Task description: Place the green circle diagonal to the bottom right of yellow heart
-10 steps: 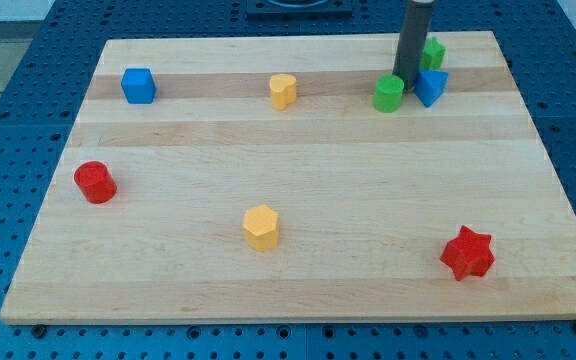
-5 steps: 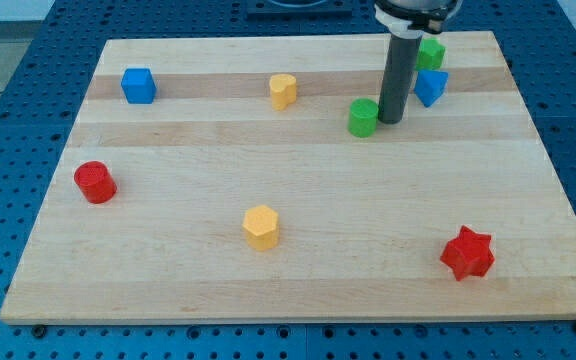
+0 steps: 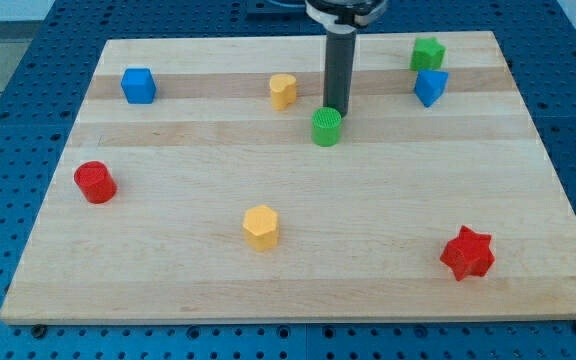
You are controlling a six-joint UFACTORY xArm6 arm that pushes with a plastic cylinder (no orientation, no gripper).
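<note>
The green circle lies on the wooden board, below and to the right of the yellow heart. My tip stands right behind the green circle, touching its upper right side. The rod rises from there to the view's top.
A blue cube lies at the upper left, a red cylinder at the left, a yellow hexagon at the lower middle, a red star at the lower right. A green block and a blue block lie at the upper right.
My tip has moved left and down across the board, pushing the green circle from beside the blue block to a spot below and right of the yellow heart.
</note>
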